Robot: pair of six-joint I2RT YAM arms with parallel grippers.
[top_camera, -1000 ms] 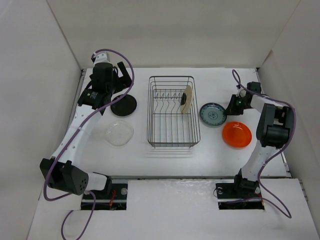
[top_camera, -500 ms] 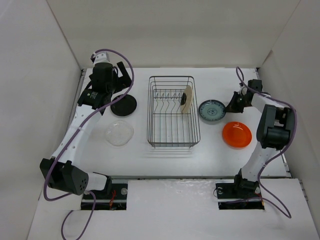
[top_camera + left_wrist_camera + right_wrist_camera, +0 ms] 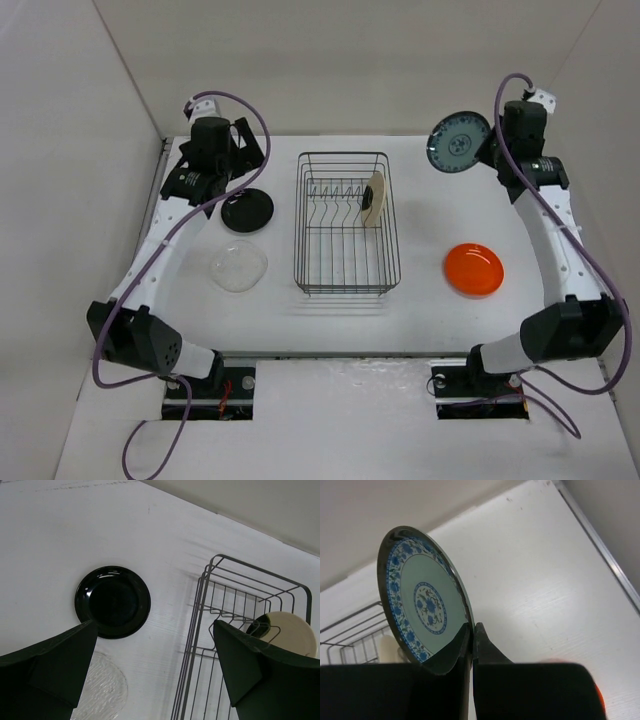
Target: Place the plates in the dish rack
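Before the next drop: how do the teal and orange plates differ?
The teal plate is on edge, pinched at its rim by the right claw; the orange plate lies flat on the table, untouched. Teal plate is blue-patterned, orange plate plain. Both are round, outside the rack.

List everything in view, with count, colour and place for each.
dish rack: one, black wire, middle of the table
cream plate: one, cream with a dark blotch, on edge in the rack
black plate: one, black, flat, left of the rack
clear plate: one, clear glass, flat, nearer than the black plate
orange plate: one, orange, flat, right of the rack
teal plate: one, teal, blue pattern, held above the table, far right
table: one, white
left gripper: one, black, open above the black plate
right gripper: one, black, shut on the teal plate's rim
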